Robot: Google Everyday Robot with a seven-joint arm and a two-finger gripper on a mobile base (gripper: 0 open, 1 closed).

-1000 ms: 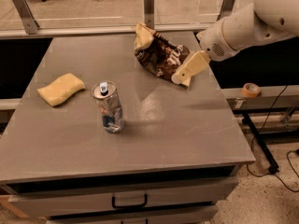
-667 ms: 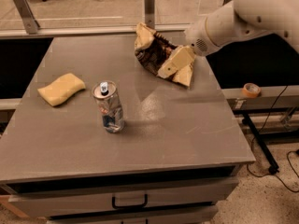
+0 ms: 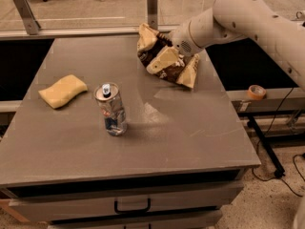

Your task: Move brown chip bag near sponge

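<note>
The brown chip bag (image 3: 157, 49) lies crumpled at the far right of the grey table (image 3: 190, 128), its tan edge sticking up. My gripper (image 3: 175, 67) is down on the bag's right half. It is open, with one cream finger (image 3: 162, 61) lying across the bag's front, the other hidden behind the hand and bag, and bag foil between them. The pale yellow sponge (image 3: 63, 90) lies flat near the table's left edge, far from the bag.
A silver drink can (image 3: 110, 109) stands upright at the table's middle left, between the sponge and the bag. A tape roll (image 3: 257, 91) sits on a ledge to the right of the table. A glass partition runs behind the table's far edge.
My gripper has moved left from the bag's right side onto the bag. The bag, can and sponge stay in place.
</note>
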